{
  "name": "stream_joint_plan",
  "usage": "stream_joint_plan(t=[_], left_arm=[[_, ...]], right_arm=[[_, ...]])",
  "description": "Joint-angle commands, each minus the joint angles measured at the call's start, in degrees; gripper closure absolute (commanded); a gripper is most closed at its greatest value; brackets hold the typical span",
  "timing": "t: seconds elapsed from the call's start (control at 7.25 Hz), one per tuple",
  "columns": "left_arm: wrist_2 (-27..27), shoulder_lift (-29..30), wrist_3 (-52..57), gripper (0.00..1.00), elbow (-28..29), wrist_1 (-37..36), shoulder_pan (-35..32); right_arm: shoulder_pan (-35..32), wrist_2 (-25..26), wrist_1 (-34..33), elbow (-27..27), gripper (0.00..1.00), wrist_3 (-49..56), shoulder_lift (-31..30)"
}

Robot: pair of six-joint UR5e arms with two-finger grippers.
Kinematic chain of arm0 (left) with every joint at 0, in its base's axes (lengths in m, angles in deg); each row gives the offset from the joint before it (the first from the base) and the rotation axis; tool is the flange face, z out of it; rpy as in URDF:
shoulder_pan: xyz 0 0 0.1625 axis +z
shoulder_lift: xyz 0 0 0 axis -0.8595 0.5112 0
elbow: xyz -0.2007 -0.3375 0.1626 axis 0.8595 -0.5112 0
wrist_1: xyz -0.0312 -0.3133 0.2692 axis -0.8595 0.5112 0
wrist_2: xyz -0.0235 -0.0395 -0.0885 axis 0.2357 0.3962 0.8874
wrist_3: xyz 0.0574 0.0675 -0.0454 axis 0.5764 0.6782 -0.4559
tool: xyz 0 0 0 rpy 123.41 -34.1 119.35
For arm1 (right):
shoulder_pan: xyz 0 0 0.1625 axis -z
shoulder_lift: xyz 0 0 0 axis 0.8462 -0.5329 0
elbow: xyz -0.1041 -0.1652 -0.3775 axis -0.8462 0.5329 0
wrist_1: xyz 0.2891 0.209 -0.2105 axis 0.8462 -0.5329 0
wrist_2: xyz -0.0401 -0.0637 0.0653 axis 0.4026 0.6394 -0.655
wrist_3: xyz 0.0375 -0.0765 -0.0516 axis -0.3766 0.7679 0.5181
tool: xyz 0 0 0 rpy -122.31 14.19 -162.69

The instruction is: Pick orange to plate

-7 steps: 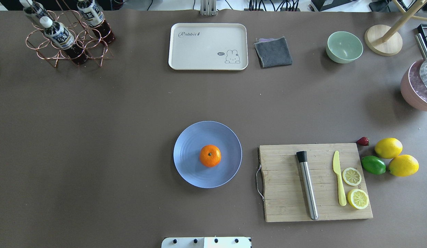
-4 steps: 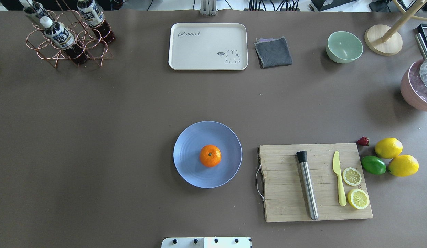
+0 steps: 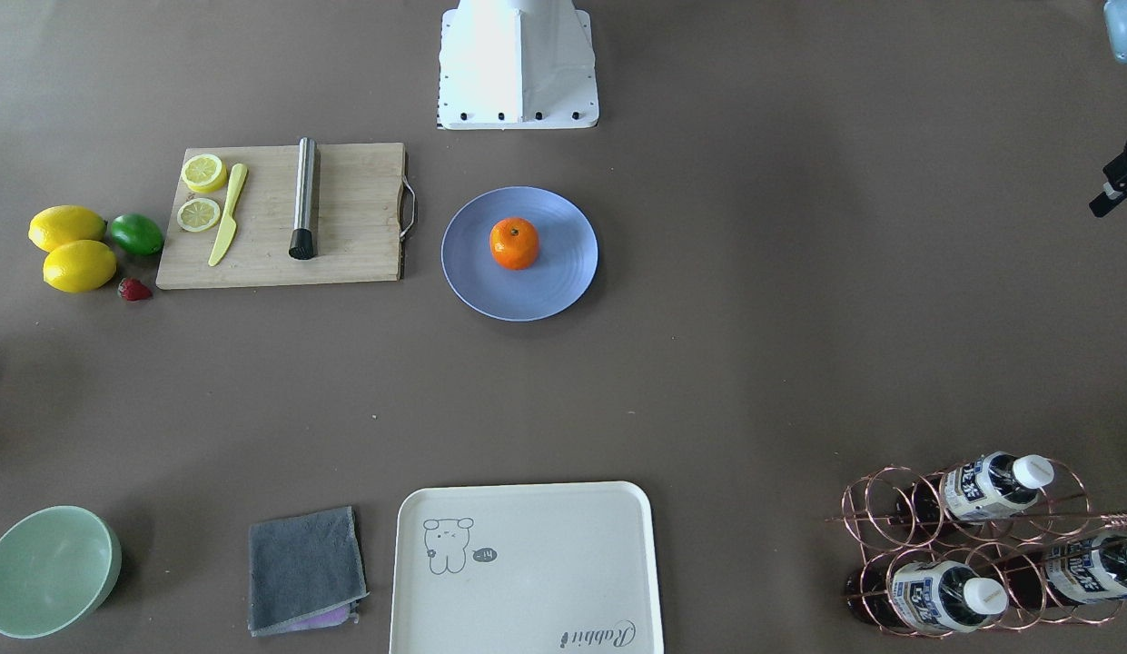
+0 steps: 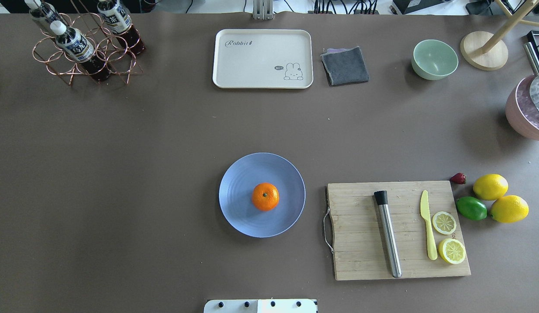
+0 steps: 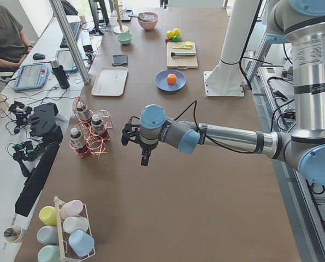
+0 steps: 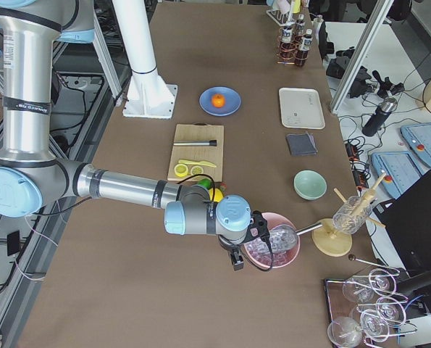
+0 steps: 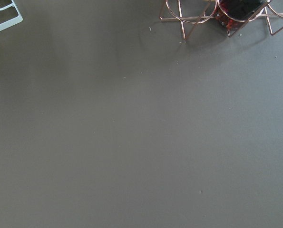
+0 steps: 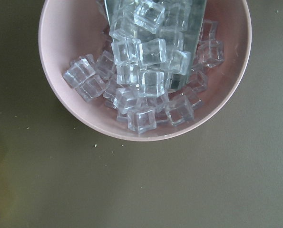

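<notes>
The orange (image 4: 265, 196) sits near the middle of the periwinkle-blue plate (image 4: 239, 213), stem dimple up; the front view shows the same orange (image 3: 514, 242) on the plate (image 3: 554, 286). No gripper shows in the overhead view. My left gripper (image 5: 144, 158) hangs above bare table beside the bottle rack, far from the plate, and I cannot tell whether it is open. My right gripper (image 6: 237, 262) hovers by the pink ice bowl, also far from the plate, its state unreadable. Neither wrist view shows fingers.
A cutting board (image 4: 360, 252) with a metal muddler (image 4: 388, 237), yellow knife and lemon slices lies right of the plate; two lemons (image 4: 491, 186), a lime and a strawberry sit beyond it. At the back stand a cream tray (image 4: 262, 58), grey cloth, mint bowl (image 4: 434, 59) and copper bottle rack (image 4: 82, 48). A pink bowl of ice (image 8: 74, 118) sits at the right edge.
</notes>
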Motion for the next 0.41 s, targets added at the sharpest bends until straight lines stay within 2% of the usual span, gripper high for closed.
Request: stream_joint_plan(t=[0.0,0.28], left_arm=[[-0.74,-0.17,0.0,0.02,0.13,1.13,-0.01],[-2.06,-0.17,0.0,0.02,0.13,1.13,-0.01]], right_arm=[[0.08,0.02,0.0,0.02,0.0,-0.04,0.15],[0.08,-0.07,0.0,-0.06,0.0,-0.13,0.15]])
